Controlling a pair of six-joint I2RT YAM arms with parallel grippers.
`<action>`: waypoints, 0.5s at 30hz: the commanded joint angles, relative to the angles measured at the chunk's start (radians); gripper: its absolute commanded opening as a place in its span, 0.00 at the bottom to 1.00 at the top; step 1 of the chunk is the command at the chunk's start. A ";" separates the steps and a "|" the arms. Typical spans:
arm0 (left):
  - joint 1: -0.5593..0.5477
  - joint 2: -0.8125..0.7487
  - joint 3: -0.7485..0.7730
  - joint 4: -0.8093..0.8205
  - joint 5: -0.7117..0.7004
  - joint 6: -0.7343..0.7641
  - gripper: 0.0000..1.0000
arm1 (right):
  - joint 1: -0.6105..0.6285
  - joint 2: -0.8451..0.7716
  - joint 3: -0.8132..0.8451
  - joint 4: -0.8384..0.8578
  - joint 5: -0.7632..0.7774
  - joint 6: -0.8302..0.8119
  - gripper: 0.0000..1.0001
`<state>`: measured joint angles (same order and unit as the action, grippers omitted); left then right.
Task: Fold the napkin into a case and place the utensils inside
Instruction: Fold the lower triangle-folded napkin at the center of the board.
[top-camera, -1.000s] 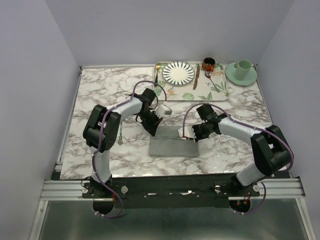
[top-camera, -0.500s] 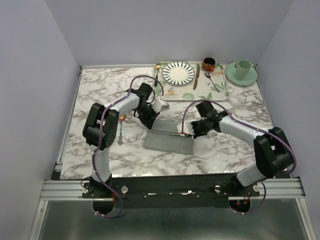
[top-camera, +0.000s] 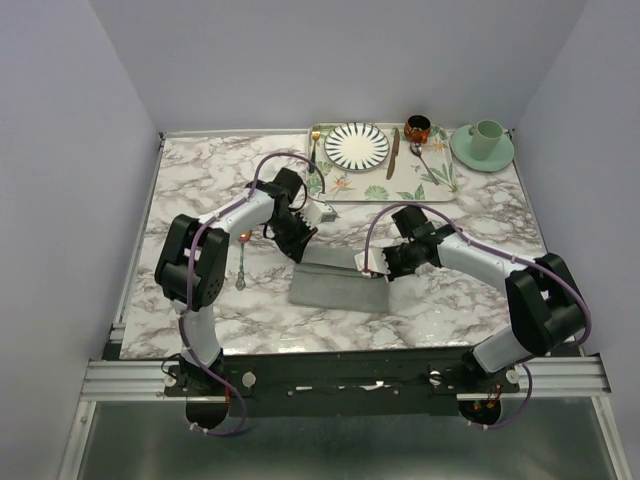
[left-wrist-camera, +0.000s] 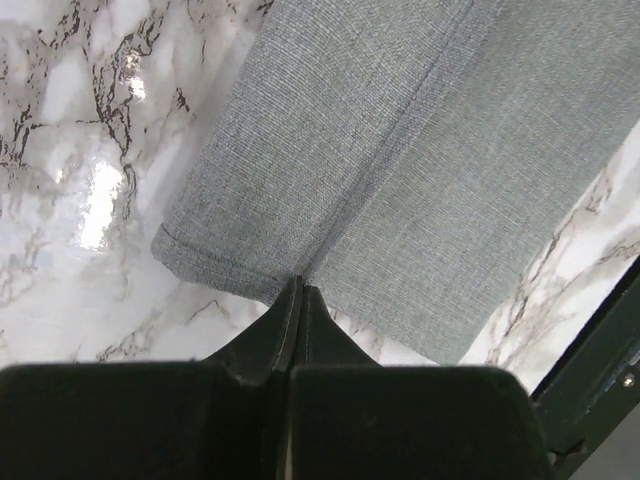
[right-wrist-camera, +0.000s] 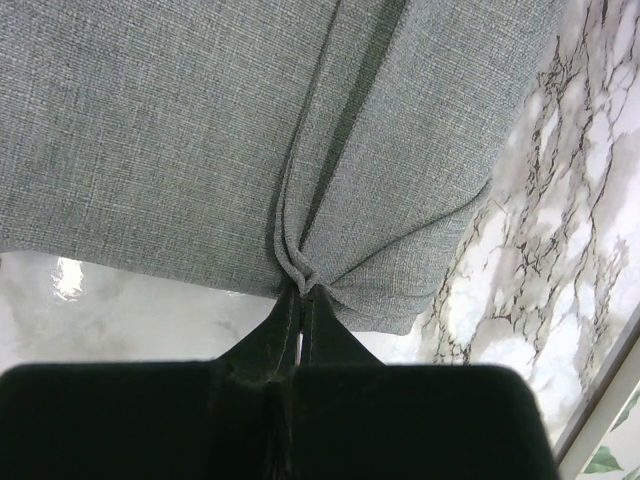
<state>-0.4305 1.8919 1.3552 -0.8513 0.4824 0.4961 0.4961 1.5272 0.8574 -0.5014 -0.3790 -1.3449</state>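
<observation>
At the far edge of the marble table (top-camera: 200, 180), a leaf-patterned tray (top-camera: 400, 190) holds a striped plate (top-camera: 357, 145), a fork (top-camera: 314, 150) and a knife (top-camera: 393, 155); beside it, a green cup (top-camera: 487, 133) sits on a saucer (top-camera: 478, 156)

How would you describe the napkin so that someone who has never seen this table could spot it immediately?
Start at the marble table and look near its middle, on the near side of the leaf-patterned tray. There lies the napkin, folded into a long strip, the fold across its middle pinched by the left pincer and the right pincer. It is the only cloth there, plain grey.
</observation>
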 joint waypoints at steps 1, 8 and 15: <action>-0.013 -0.051 -0.010 -0.043 0.007 -0.014 0.00 | -0.008 0.005 -0.011 -0.042 0.051 -0.025 0.01; -0.013 -0.022 -0.056 -0.017 0.032 -0.025 0.00 | -0.007 -0.015 -0.054 -0.034 0.058 -0.056 0.01; -0.013 0.062 -0.100 0.034 0.033 -0.048 0.00 | -0.008 0.021 -0.040 -0.022 0.072 -0.054 0.03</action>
<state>-0.4477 1.8900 1.2919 -0.8265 0.5179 0.4694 0.4957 1.5280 0.8188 -0.4934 -0.3656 -1.3888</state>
